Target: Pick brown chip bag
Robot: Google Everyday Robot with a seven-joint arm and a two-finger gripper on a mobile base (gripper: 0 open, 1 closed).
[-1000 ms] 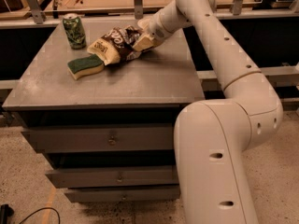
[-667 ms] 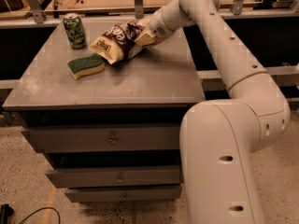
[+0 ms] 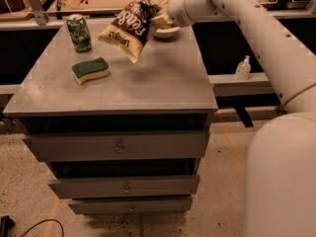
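The bag [image 3: 129, 27] hangs in the air over the back of the table [image 3: 148, 90], to the right of the can [image 3: 79, 32] and above and to the right of the sponge [image 3: 90, 69]. It is pinched by its upper right end in the gripper [image 3: 163, 19], which is closed on that end, up by the table's far edge. Held from one end like this, the bag droops: its long side slants down to the left and its lowest corner points at the tabletop without seeming to touch it. An end grip suits a soft packet, since the crimped seam gives the fingers something flat and thin to bite on, and it keeps the bag clear of the can and sponge as it comes up.

The bag is crinkled foil, dark brown across the middle with tan-yellow at the ends and big white letters that read slantwise from this view. It looks light and partly puffed, so it may swing or slip if the arm [image 3: 247, 19] moves sharply.

By my reading the pick is all but done: the bag is off the surface and needs only to be carried steadily. The can stands upright near the back left corner, well apart from the sponge, which lies flat toward the left.
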